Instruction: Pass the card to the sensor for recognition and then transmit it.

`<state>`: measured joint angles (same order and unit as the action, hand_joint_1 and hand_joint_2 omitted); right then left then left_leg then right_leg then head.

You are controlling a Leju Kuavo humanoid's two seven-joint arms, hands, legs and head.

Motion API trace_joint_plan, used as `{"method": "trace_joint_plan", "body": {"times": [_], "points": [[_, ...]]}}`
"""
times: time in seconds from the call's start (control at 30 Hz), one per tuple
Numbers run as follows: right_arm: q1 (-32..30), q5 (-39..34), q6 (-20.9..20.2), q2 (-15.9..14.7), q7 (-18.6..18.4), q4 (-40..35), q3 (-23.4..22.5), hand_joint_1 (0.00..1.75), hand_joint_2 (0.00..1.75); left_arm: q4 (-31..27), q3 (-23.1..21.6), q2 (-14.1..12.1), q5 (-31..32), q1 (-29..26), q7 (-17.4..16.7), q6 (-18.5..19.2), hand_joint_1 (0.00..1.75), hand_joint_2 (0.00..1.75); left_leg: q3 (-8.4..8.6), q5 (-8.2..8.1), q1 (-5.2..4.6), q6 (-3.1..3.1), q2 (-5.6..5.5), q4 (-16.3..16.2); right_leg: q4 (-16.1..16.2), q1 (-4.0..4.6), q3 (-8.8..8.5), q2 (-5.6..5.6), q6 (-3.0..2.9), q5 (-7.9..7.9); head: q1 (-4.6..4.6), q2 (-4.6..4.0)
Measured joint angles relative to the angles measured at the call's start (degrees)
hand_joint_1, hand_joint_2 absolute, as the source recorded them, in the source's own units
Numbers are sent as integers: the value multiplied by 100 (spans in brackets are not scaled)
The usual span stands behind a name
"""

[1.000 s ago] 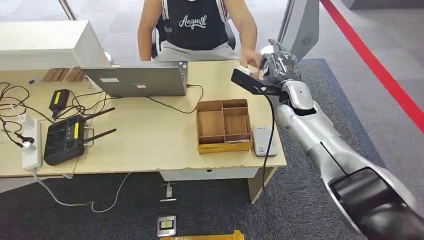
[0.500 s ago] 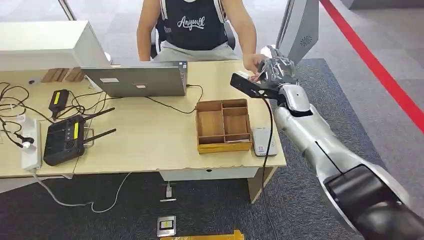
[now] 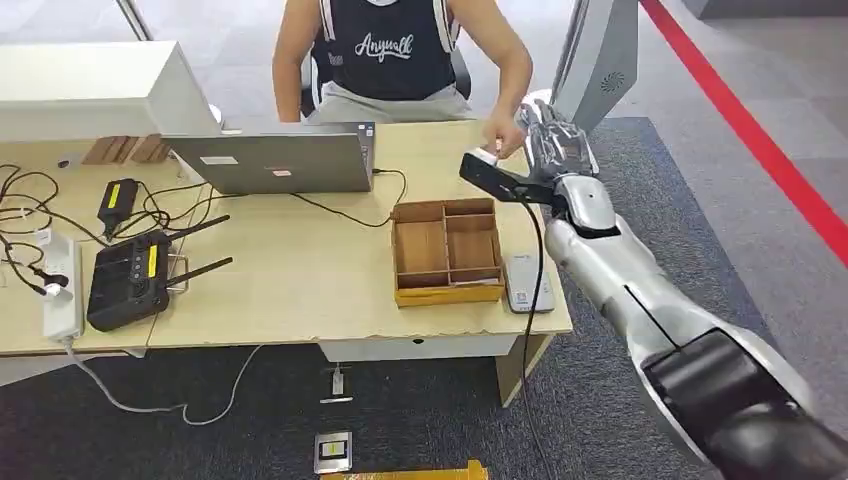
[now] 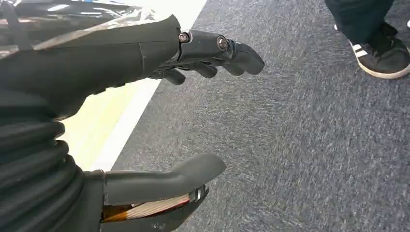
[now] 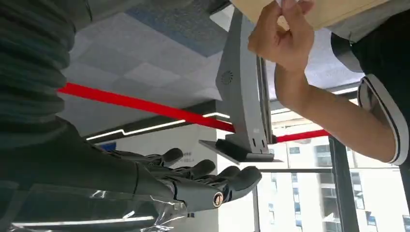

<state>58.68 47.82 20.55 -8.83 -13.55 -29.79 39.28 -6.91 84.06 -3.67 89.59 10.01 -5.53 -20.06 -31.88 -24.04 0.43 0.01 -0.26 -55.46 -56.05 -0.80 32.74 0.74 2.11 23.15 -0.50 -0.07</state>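
My left hand point(image 4: 193, 63) hangs low over dark grey carpet, fingers apart and holding nothing. My right hand point(image 3: 556, 140) is stretched out past the far right corner of the pale wooden counter point(image 3: 300, 290), fingers spread and empty. Just beside it, the seated person's hand point(image 3: 503, 133) pinches the small white card point(image 3: 486, 156), so I judge the handover made.

The risk now, as I see it, is my arm itself: swinging back carelessly, it could strike the person's hand or snag the black cable point(image 3: 537, 260) running along my forearm.

Beneath my arm, near the counter's front edge, lies the flat grey card sensor point(image 3: 524, 282), touching the brown wooden compartment tray point(image 3: 446, 252). Farther left sit a silver laptop point(image 3: 272, 160) and a black router point(image 3: 130, 278) among cables.
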Motion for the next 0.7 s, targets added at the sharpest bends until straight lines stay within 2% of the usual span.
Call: {"method": "trace_joint_plan", "body": {"times": [0.23, 0.4, 0.47, 0.6, 0.63, 0.7], "points": [[5, -37, 46, 26, 9, 81, 9, 0, 175, 0, 0, 0, 11, -1, 0, 0, 0, 175, 0, 0, 0, 0, 0, 0, 0, 0, 0, 0, 0, 0, 0, 0], [-7, -474, 240, 22, 380, 20, -20, 0, 175, 0, 0, 0, 24, -1, -15, -30, 0, 175, 1, 0, 0, 0, 0, 0, 0, 0, 0, 0, 0, 0, 2, 0], [-82, -821, 140, 17, 579, -192, -66, 0, 175, 0, 4, 2, -26, -1, -83, -53, 0, 175, 2, 0, 1, 0, 1, 0, 0, 1, -1, 0, 0, 0, 0, 0], [-532, -1124, -210, -24, 507, -1028, -83, 0, 175, 0, 28, 18, -131, 1, -258, -131, 0, 175, 4, 0, 3, 0, 0, 0, 1, 3, -1, -3, -1, 1, 0, 0], [-700, -1197, -303, -57, 455, -1315, -83, 0, 175, 0, 55, 22, -155, 0, -308, -159, 0, 0, 4, -1, 4, 0, 0, 0, 1, 3, 0, -2, -2, 2, 2, 0], [-1007, -1314, -468, -123, 409, -1826, -81, 0, 175, 0, 98, 35, -181, 0, -372, -206, 0, 0, 5, -1, 4, 0, -1, 0, 2, 3, -1, -2, -2, 3, 4, 0]]}}
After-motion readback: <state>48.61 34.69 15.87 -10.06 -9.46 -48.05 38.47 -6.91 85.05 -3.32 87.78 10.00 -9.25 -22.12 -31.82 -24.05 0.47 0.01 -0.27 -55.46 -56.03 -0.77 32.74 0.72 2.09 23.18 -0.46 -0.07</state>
